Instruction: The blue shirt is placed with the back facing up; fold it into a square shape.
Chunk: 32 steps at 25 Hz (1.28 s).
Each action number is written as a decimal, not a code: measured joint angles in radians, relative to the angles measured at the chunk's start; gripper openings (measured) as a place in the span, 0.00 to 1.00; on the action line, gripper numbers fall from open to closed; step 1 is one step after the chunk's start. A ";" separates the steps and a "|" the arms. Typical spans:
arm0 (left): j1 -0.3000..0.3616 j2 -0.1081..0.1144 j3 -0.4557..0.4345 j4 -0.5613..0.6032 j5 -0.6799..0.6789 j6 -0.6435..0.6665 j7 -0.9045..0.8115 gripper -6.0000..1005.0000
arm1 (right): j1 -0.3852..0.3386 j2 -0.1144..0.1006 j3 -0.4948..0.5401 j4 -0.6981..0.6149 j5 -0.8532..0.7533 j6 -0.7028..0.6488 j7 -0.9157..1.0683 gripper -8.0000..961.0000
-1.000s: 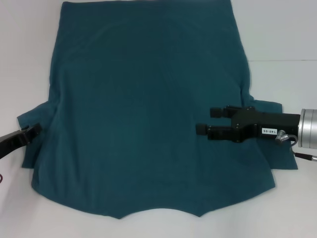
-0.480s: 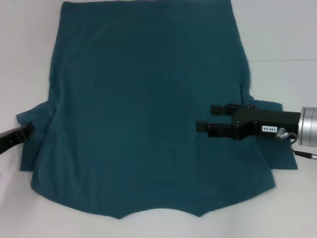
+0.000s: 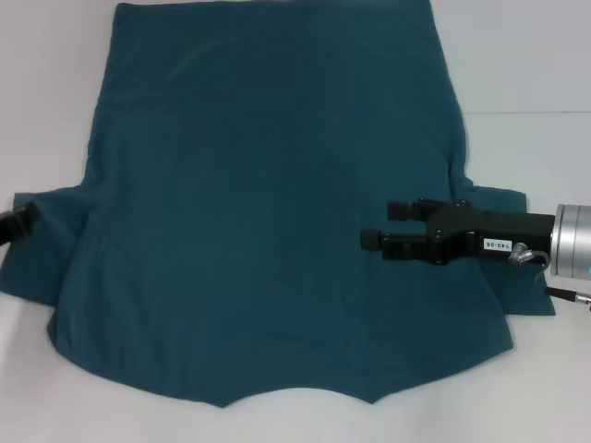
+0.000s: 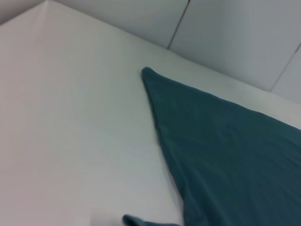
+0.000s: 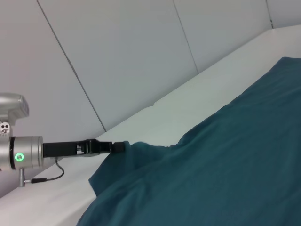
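Across a white table the shirt lies flat, back up, covering most of the top; pale panelled walls rise behind the table's far edge. Over the shirt's right side the right gripper hovers, its fingers parted and empty, pointing toward the shirt's middle. At the shirt's left sleeve the left gripper is clamped on the cloth edge. Compared with a second ago, the left gripper has drawn outward, away from the shirt's middle, and the left sleeve has spread wider and flatter. The right gripper has barely moved.
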 joint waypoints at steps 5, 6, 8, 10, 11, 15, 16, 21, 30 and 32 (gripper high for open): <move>-0.015 0.008 0.000 0.015 0.000 -0.028 0.000 0.00 | -0.002 0.000 0.000 0.005 0.000 0.000 0.002 0.94; -0.017 0.009 0.000 0.018 0.000 -0.031 0.000 0.00 | -0.002 0.000 0.002 0.008 0.000 0.000 0.002 0.94; -0.019 0.011 0.003 0.024 0.000 -0.033 0.000 0.00 | -0.003 0.000 0.004 0.013 0.000 0.000 0.002 0.94; -0.020 0.011 0.005 0.031 0.001 -0.035 0.001 0.00 | -0.003 0.000 0.005 0.014 0.000 0.000 0.002 0.94; -0.020 0.011 0.005 0.034 0.001 -0.036 0.001 0.00 | -0.004 0.000 0.005 0.015 0.000 0.000 0.002 0.94; -0.024 0.012 0.009 0.037 0.002 -0.053 0.009 0.00 | -0.008 0.000 0.000 0.017 0.000 0.000 0.009 0.94; -0.025 0.012 0.012 0.038 0.003 -0.060 0.010 0.00 | -0.008 0.000 0.000 0.017 0.000 -0.001 0.012 0.94; -0.029 0.016 0.021 0.058 0.005 -0.069 0.011 0.00 | -0.005 0.000 0.000 0.018 0.000 -0.004 0.016 0.94; -0.037 0.019 0.022 0.064 0.005 -0.086 0.012 0.00 | -0.002 0.000 0.000 0.018 0.000 -0.003 0.016 0.94; -0.037 0.018 0.022 0.064 0.005 -0.086 0.012 0.00 | -0.002 0.000 0.000 0.018 0.000 -0.003 0.016 0.94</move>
